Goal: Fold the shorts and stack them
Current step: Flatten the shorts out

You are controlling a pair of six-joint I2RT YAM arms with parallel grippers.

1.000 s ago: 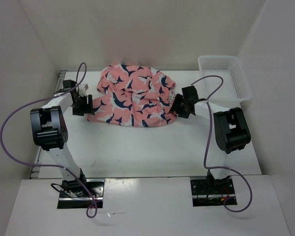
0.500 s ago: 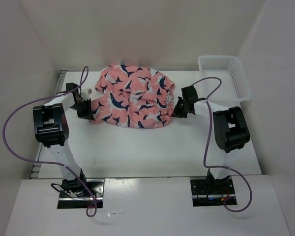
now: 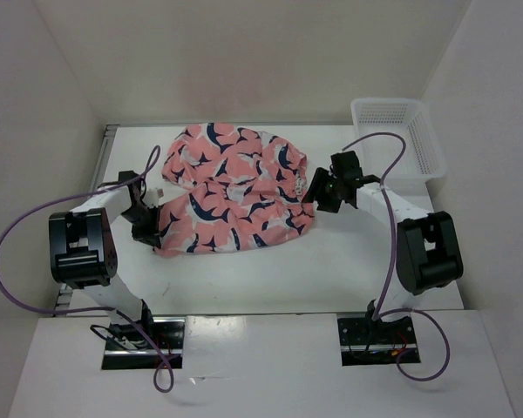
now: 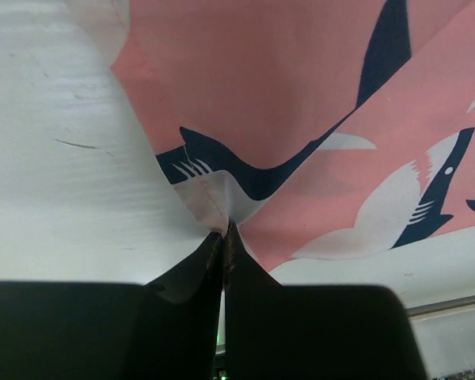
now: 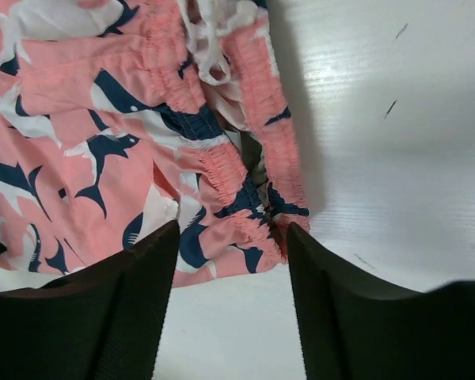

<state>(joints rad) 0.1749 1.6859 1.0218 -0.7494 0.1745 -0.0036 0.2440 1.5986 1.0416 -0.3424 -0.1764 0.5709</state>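
The coral shorts (image 3: pixel 231 187) lie rumpled and half spread on the table (image 3: pixel 270 274), stretched between my two grippers. My left gripper (image 4: pixel 224 237) is clamped tight on a corner of the hem (image 4: pixel 210 198), its jaws pressed together with no gap. The cloth fans out ahead of it and to its right, pulled into taut creases that start at the pinch. I judge this grip is there to anchor that side, so the fabric can be drawn flat rather than dragged as a heap. My right gripper (image 5: pixel 231 233) is at the opposite edge with its jaws spread wide, and it holds nothing. The gathered waistband (image 5: pixel 273 127) runs away from it, and the band's near end lies bunched in the gap between the two fingers (image 5: pixel 134 301). I read that as lined up to close on the elastic, the firmest part to pull against. Bare table lies to that gripper's right. The basket (image 3: pixel 392 103) stands well beyond the right gripper, off to its outer side, and plays no part here. By my reading the shorts are not yet flat, so folding has not properly begun.
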